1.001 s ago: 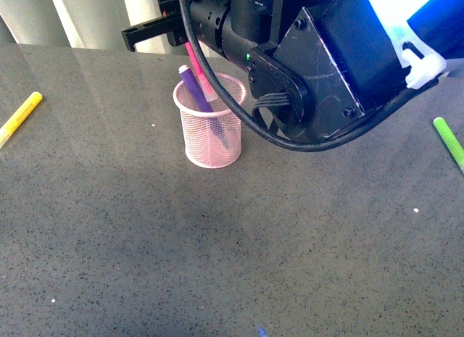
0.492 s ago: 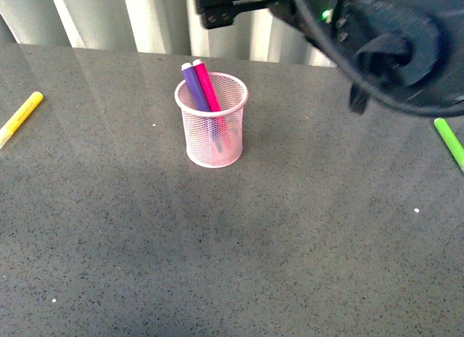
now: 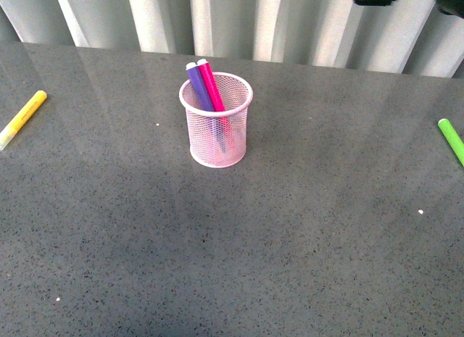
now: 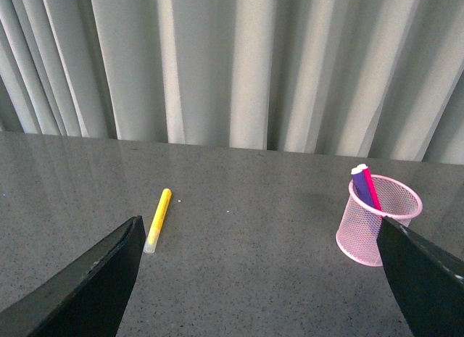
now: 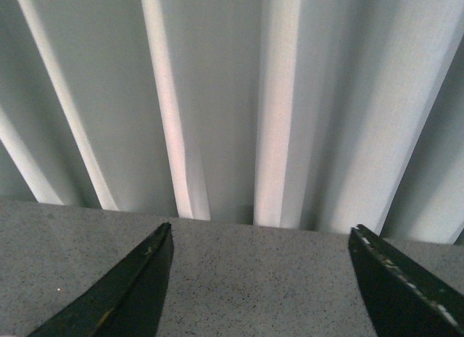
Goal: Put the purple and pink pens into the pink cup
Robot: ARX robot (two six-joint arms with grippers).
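Cup: the pink cup stands upright on the grey table, toward the far middle; it also shows in the left wrist view.
Purple pen: the purple pen stands inside the cup, leaning against the far-left part of the rim, its pale cap above the rim.
Pink pen: the pink pen stands in the cup just beside the purple one, touching it, leaning the same way.
Left claw: the left gripper has its two dark fingers spread wide with nothing between them, above the table and well apart from the cup.
Right claw: the right gripper is spread wide and empty, facing the curtain past the table's far edge.
Yellow marker: the yellow marker lies flat at the table's left edge, well apart from the cup.
Green marker: the green marker lies flat at the right edge.
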